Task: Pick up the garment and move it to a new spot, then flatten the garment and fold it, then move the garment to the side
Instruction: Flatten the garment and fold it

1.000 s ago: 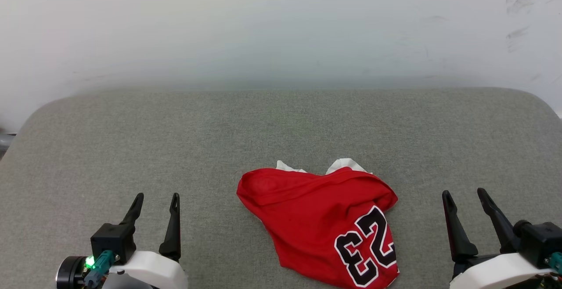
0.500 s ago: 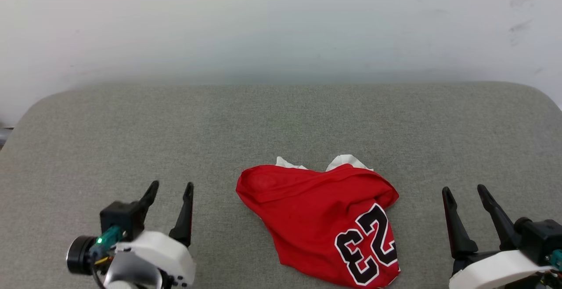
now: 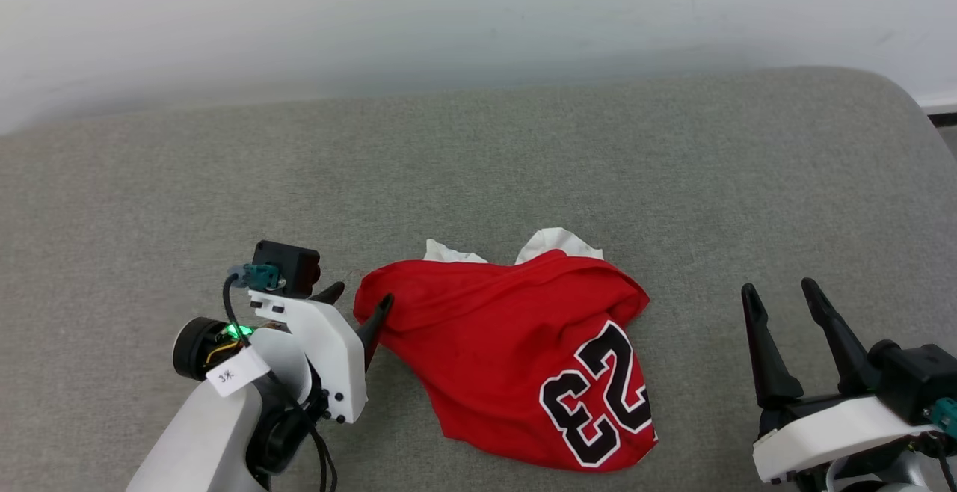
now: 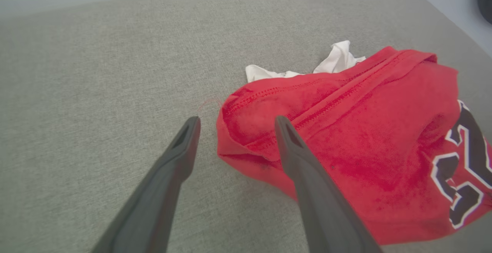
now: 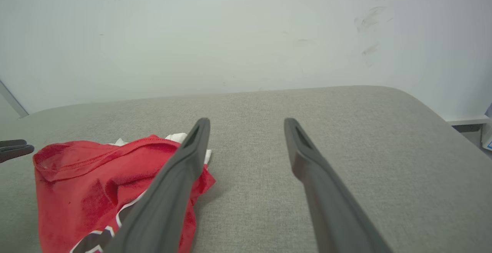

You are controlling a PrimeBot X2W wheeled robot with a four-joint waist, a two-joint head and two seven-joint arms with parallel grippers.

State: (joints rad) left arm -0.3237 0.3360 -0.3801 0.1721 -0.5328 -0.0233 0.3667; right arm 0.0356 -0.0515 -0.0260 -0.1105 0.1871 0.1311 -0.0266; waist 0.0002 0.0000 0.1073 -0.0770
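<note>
Left tool is being held wide, empty, hem corner of garment between its tips. Soft, limp cloth: doubled hem is being favoured for pinching. Right tool wide too.

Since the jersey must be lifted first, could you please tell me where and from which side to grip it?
Probably the folded hem corner at the left end of the garment, from the left: it stands off the cushion, and the left gripper, jaws open, brackets it.

Wall: plain white painted wall, faint scuffs at upper right.
Surface: grey woven-fabric padded bench, rounded corners.
Light: soft, even.
</note>
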